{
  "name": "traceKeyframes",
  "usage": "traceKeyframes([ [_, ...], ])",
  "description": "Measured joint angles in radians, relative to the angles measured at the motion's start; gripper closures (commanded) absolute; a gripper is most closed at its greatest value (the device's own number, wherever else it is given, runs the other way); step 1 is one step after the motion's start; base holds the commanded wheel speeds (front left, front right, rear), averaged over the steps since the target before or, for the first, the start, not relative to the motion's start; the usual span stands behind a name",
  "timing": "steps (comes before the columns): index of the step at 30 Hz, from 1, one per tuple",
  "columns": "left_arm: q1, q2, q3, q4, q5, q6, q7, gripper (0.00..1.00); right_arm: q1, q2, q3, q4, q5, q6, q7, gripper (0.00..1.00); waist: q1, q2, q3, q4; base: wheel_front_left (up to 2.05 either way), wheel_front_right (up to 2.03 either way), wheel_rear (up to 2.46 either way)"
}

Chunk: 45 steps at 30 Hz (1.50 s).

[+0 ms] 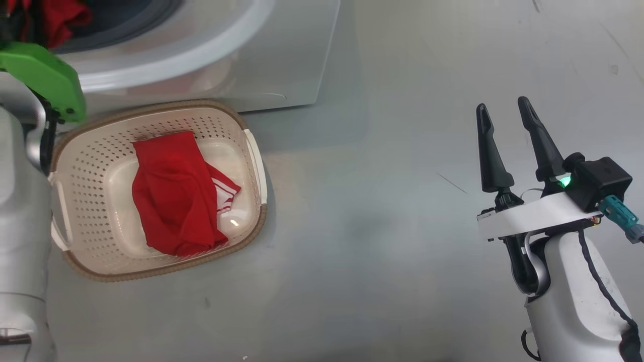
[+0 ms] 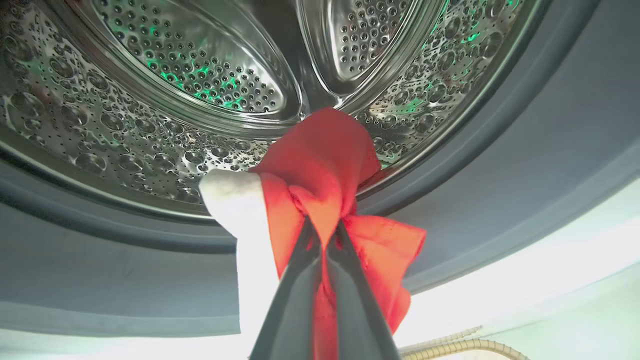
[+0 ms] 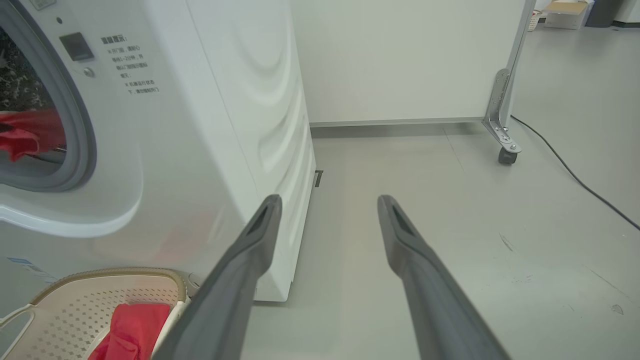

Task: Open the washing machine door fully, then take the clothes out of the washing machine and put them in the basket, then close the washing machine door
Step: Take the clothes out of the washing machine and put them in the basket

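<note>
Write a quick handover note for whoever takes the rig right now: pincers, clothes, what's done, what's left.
Left pincer: shut on a red garment at the mouth of the drum.
Right pincer: open, holding nothing, over the floor beside the washing machine.
Done: the machine's opening is uncovered; another red garment lies in the basket.
Left: carry the held garment to the basket, check the drum for more, close the door.
</note>
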<state>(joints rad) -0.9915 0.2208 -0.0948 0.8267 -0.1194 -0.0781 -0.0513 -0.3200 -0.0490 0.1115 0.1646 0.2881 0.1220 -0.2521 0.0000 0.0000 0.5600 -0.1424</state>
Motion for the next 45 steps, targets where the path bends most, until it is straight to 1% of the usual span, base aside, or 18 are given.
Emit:
traceKeyframes([
  [7, 0.078, -0.029, -0.020, -0.003, -0.012, -0.015, -0.087, 1.00, 0.032, -0.010, -0.010, 0.018, -0.004, 0.000, 0.000, 0.00, 0.0000, 0.0000, -0.069, 0.042, 0.00, 0.00, 0.00],
  [14, 0.175, -0.066, -0.051, -0.004, -0.012, -0.024, -0.149, 1.00, 0.068, -0.014, -0.016, 0.032, -0.009, 0.000, 0.000, 0.00, 0.0000, 0.0000, -0.141, 0.084, 0.00, 0.00, 0.00],
  [21, 0.267, -0.079, -0.079, -0.024, -0.011, -0.025, -0.170, 1.00, 0.102, -0.015, -0.008, 0.038, -0.009, 0.000, 0.000, 0.00, 0.0000, 0.0000, -0.217, 0.129, 0.00, 0.00, 0.00],
  [28, 0.344, -0.090, -0.069, -0.067, -0.018, -0.025, -0.189, 1.00, 0.132, -0.016, -0.007, 0.041, -0.009, 0.000, 0.000, 0.00, 0.0000, 0.0000, -0.272, 0.158, 0.00, 0.00, 0.00],
  [36, 0.390, -0.099, -0.062, -0.171, -0.021, -0.022, -0.198, 1.00, 0.151, -0.017, -0.007, 0.043, -0.009, 0.000, 0.000, 0.00, 0.0000, 0.0000, -0.322, 0.183, 0.00, 0.00, 0.00],
  [40, 0.401, -0.101, -0.047, -0.259, -0.029, -0.015, -0.200, 1.00, 0.166, -0.018, 0.004, 0.043, -0.009, 0.000, 0.000, 0.00, 0.0000, 0.0000, -0.341, 0.192, 0.00, 0.00, 0.00],
  [45, 0.403, -0.116, -0.025, -0.415, -0.048, -0.015, -0.201, 1.00, 0.168, -0.018, 0.010, 0.041, -0.008, 0.000, 0.000, 0.00, 0.0000, 0.0000, -0.347, 0.195, 0.00, 0.00, 0.00],
])
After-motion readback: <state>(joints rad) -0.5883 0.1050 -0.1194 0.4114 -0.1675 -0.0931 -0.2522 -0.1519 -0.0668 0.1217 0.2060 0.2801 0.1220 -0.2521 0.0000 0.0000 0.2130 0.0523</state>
